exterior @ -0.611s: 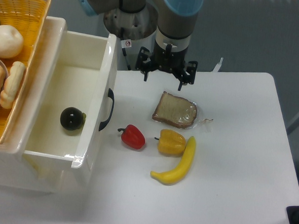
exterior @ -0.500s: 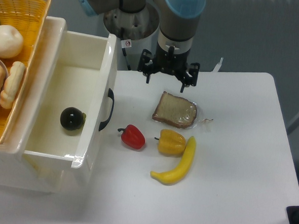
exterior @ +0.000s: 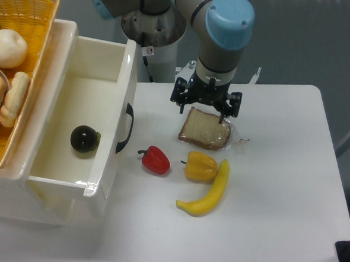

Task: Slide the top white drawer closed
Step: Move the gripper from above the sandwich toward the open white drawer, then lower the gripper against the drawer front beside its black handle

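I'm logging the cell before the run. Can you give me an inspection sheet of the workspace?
Surface: white table, no spills seen.
Job's things: top white drawer pulled open, dark round fruit inside.
Clutter: bread slice, red pepper, yellow pepper, banana; yellow wicker basket of food on the cabinet.
Grippers: tool open, above the bread, apart from the handle.
Cables: nothing seen.
Surroundings: grey backdrop.

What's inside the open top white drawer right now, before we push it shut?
Inside the glossy cream-white top drawer lies one dark, round, fruit-like object, near the front panel with the curved black handle. The rest of the visible floor looks bare; the near wall hides a strip.
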